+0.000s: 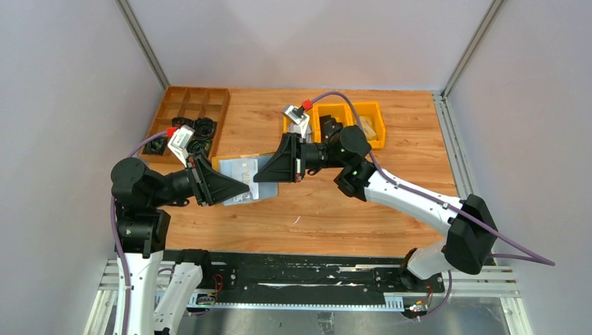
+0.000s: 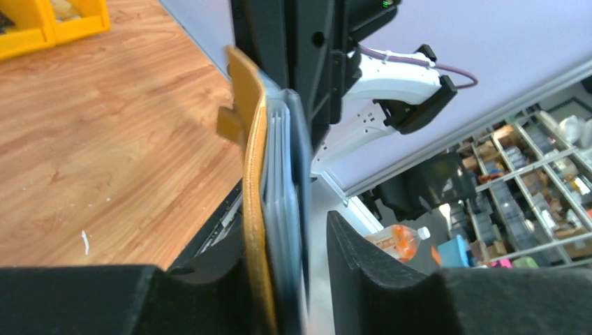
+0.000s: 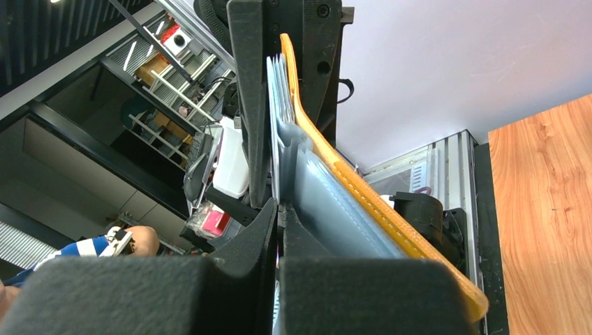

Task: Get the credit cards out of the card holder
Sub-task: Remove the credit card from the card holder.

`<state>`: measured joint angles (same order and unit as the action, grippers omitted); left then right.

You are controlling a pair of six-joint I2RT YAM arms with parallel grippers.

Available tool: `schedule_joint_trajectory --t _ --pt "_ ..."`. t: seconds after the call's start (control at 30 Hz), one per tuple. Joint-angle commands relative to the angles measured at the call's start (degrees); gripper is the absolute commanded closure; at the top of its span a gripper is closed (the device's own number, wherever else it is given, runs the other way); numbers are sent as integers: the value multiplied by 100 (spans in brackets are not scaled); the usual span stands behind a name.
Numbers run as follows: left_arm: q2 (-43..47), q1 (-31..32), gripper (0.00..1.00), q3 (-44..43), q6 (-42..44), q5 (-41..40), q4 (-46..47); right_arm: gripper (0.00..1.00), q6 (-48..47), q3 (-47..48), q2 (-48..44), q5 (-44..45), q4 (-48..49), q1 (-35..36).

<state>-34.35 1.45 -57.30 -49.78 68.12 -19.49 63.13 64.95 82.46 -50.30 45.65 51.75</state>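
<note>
The mustard-yellow card holder point(image 1: 222, 165) is held open above the table between my two grippers. In the left wrist view its yellow cover point(image 2: 251, 209) stands edge-on with the snap tab to the left. The light grey credit cards point(image 2: 282, 202) are stacked against its inside. My left gripper point(image 1: 241, 190) straddles the holder point(image 2: 290, 244). The cover rests on one finger, and a narrow gap shows before the other finger point(image 2: 377, 279). My right gripper point(image 1: 260, 173) is shut point(image 3: 279, 206) on the thin edge of the cards point(image 3: 274, 118), beside the grey-blue sleeve point(image 3: 328, 202) and yellow cover point(image 3: 391, 230).
A brown compartment tray point(image 1: 188, 105) with black parts sits at the back left. Yellow bins point(image 1: 370, 112) stand at the back right behind the right arm. A black and metal rail point(image 1: 300, 276) runs along the near edge. Grey walls close in both sides.
</note>
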Motion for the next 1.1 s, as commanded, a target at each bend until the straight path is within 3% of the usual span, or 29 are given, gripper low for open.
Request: schedule_joint_trajectory --t 0.0,0.1,0.27,0.33,0.53,0.83,0.9,0.97,1.07 --pt "-5 -5 74 -257 -348 280 415 100 -192 -114 -194 92 -76 43" --pt "-44 -5 81 -324 -218 269 259 82 -68 -150 -194 105 49 34" --pt "-67 -5 88 -386 -14 122 61 72 481 26 75 8 779 30" --pt "-88 -10 88 -429 124 58 -95 75 558 86 153 -5 846 31" --pt "-113 -7 87 -500 365 -4 -338 100 656 -15 105 -10 1058 16" --pt "-239 -13 89 -605 744 -79 -615 98 548 -528 -266 96 1022 -34" --pt "-280 -15 89 -636 946 -94 -806 87 589 -593 -282 144 1044 -42" --pt "-287 -14 89 -645 1003 -124 -894 69 629 -554 -266 208 1060 -38" --pt "-248 -14 89 -625 1022 -156 -889 68 643 -434 -220 254 1048 -33"
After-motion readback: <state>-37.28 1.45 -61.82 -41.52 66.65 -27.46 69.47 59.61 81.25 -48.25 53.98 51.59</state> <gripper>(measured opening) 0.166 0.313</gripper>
